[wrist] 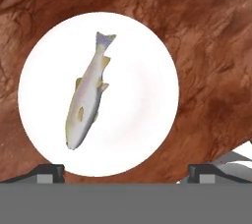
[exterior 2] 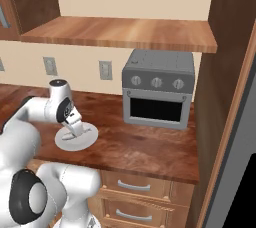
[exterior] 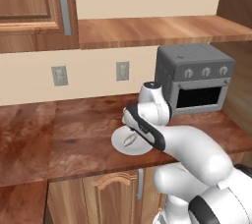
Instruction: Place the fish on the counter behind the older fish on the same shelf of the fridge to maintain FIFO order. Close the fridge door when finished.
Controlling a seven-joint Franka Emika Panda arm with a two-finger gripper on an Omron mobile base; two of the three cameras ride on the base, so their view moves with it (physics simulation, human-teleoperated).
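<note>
The fish (wrist: 87, 95) is slender and silvery-grey with yellowish fins and a bluish forked tail, lying slantwise on the left half of a round white plate (wrist: 142, 95). That plate rests on the mottled reddish-brown counter (exterior: 74, 139), left of a grey toaster oven (exterior 2: 157, 89) beneath a wooden shelf (exterior 2: 120, 33). The gripper (wrist: 126, 171) hangs above the plate, jaws spread wide, holding nothing.

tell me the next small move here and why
Probably shift sideways to centre over the fish, then lower: the gripper hangs open above the plate on the counter, and the fish lies toward one fingertip, untouched.
</note>
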